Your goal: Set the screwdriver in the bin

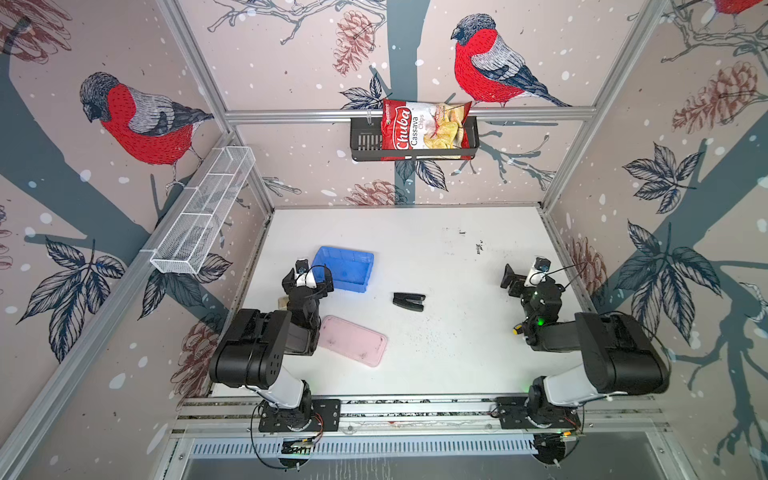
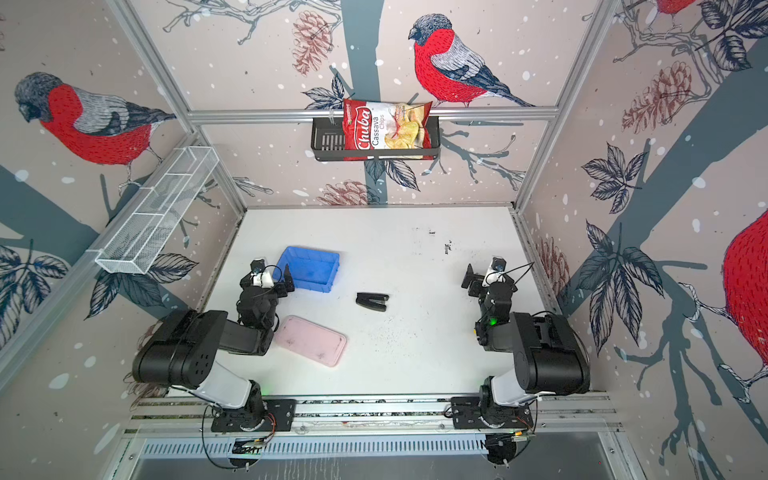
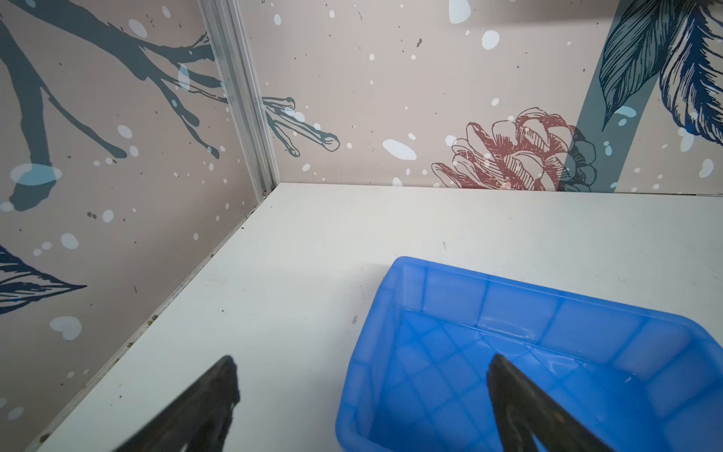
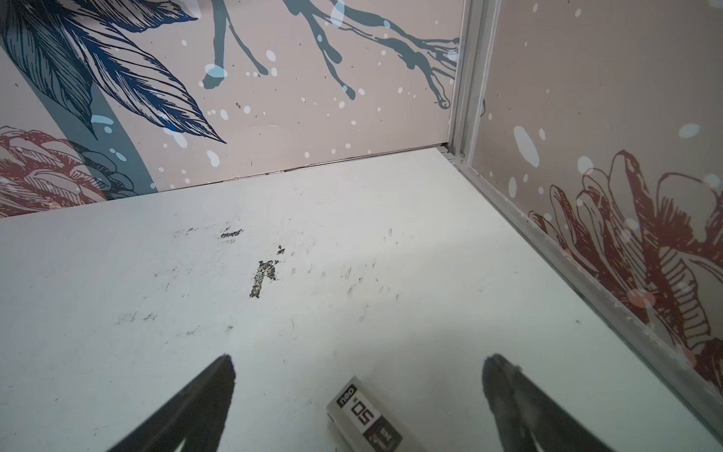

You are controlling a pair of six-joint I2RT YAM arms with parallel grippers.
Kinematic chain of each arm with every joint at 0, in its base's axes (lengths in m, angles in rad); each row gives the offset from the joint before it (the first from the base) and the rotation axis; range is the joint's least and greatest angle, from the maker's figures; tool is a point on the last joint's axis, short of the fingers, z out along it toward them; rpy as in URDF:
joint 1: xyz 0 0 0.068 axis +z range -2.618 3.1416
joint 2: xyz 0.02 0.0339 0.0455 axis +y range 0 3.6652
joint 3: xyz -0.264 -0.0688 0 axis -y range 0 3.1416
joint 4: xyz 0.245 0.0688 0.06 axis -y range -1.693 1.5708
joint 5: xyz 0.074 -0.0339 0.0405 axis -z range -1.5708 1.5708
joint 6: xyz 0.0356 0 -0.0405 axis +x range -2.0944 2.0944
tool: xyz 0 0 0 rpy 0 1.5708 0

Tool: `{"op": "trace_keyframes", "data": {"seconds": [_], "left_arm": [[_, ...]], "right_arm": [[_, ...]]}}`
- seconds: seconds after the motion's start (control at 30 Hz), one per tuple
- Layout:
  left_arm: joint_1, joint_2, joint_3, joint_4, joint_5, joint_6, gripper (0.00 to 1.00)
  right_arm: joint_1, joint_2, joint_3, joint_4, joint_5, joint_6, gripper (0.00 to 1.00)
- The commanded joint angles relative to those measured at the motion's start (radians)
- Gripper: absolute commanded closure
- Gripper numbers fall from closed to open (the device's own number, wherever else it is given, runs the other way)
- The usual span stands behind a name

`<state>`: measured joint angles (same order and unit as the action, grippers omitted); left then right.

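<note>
Jaws of the left gripper (image 3: 362,362) and right gripper (image 4: 360,358) stand wide and empty, the blue bin (image 1: 345,268) holds nothing, and the screwdriver (image 1: 517,330), apparently the yellow-ended item half hidden beneath the right arm, is not yet grasped.

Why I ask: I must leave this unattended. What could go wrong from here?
1. Only a yellow tip, likely the screwdriver, shows by the right arm; the open right gripper faces away and may miss it.
2. A small box lies under that gripper; it might be grabbed instead.
3. The open left gripper straddles the bin rim and could knock it or block the drop.
</note>
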<state>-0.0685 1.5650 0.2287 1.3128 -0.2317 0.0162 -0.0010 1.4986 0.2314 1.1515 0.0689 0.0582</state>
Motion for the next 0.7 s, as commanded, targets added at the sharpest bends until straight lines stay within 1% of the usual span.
{"op": "trace_keyframes", "data": {"seconds": [0.0,0.67], "left_arm": [[-0.001,-0.002,-0.001,0.014,0.009,-0.001,0.02],[-0.001,-0.002,0.0,0.014,0.01,-0.002,0.02]], "right_arm": [[0.001,-0.001,0.003,0.042,-0.005,0.008,0.0],[0.001,-0.003,0.0,0.046,-0.001,0.009,0.0]]}}
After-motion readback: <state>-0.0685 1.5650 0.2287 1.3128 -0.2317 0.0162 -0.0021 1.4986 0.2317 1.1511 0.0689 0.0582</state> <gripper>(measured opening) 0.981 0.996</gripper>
